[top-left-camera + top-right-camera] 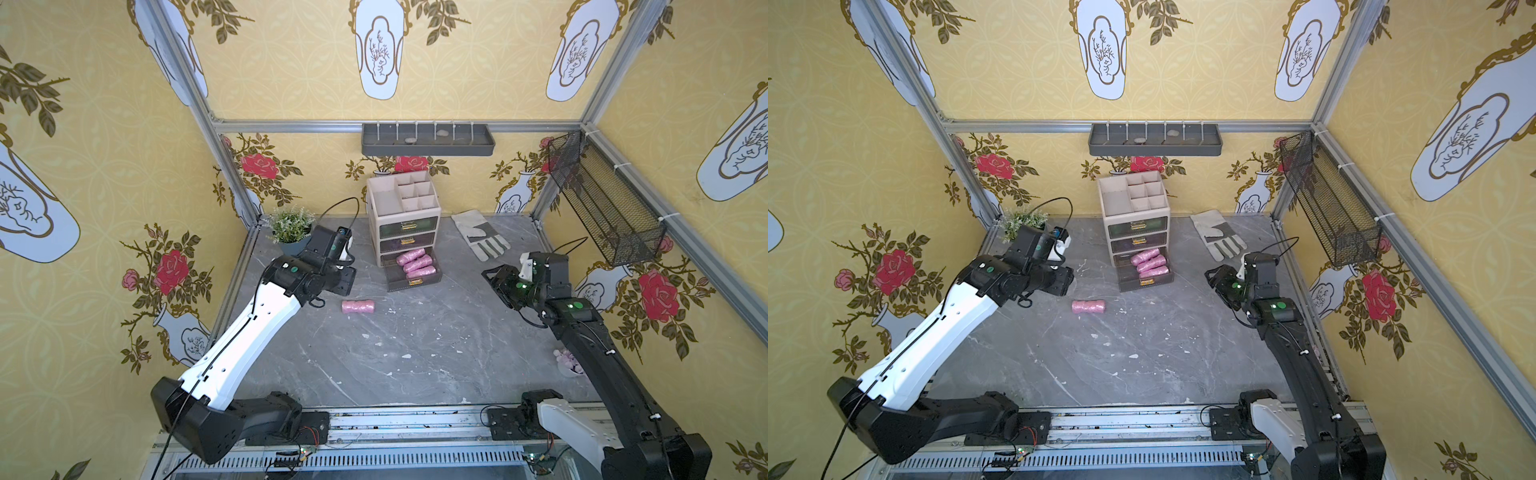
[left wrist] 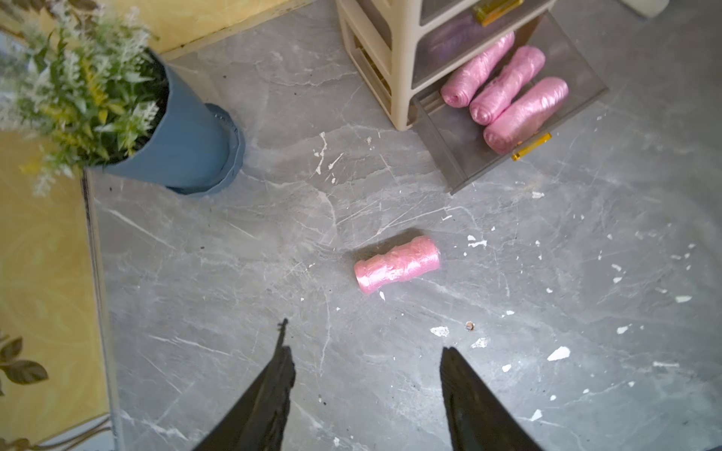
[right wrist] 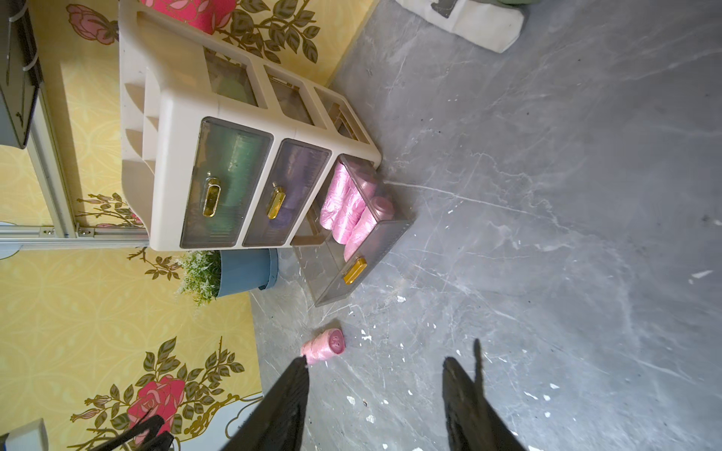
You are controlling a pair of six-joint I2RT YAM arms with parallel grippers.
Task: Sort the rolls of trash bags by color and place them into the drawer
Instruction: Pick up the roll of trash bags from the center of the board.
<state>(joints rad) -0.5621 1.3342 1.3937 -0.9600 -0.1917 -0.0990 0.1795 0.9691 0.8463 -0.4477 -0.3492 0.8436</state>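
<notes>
Left wrist view: the left gripper is shown with its two black fingers spread well apart above the grey marbled table, and nothing is held between them. One pink roll is seen lying on its side on the table beyond the fingertips, clear of both.

Right wrist view: the right gripper is likewise shown parted and empty. The same roll appears close to one fingertip in this view, but in both top views it is seen well apart from that gripper and nearer the left arm.

The beige chest is placed at the back of the table, close to the rear wall. Its bottom drawer is pulled out towards the arms, and three pink rolls are laid side by side inside it. The loose roll is found on the table in front of the chest, to the robot's left of the open drawer and not touching it.

The top drawer and the middle drawer are shut. Green is seen through the first and lilac through the second, but single rolls cannot be counted there.

A potted plant is set to the left of the chest and a glove to its right.
</notes>
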